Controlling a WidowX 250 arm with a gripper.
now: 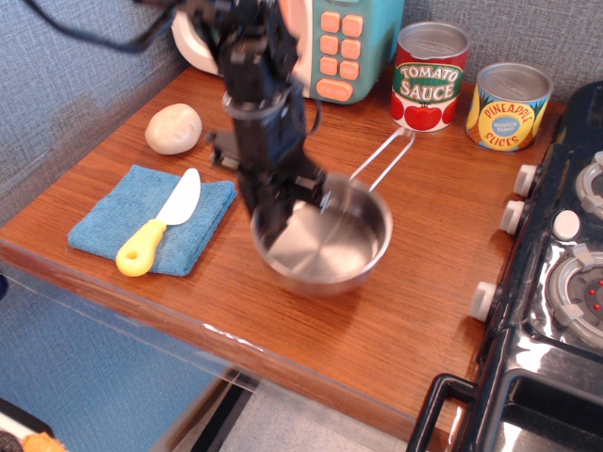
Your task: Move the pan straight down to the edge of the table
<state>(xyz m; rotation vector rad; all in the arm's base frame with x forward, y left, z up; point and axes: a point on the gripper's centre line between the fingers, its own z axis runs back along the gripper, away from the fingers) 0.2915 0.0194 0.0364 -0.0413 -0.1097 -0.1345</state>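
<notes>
The reddish-brown wood-grain table (396, 330) has a rounded front edge nearest the camera. Just behind that edge sits the shiny round steel pan (325, 250), the black gripper (283, 212) clamped on its left rim. Left lies a blue cloth (99, 226); farther back stand two labelled tin cans (430, 75) against grey textured wall (66, 66).

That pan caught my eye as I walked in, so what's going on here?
A single robot arm has its gripper shut on the left rim of the pan, moving it toward the front edge of the table. The pan is partway there, with bare wood between it and the edge. A knife lies on a blue cloth to the left, a potato behind it, and two cans stand at the back.
</notes>
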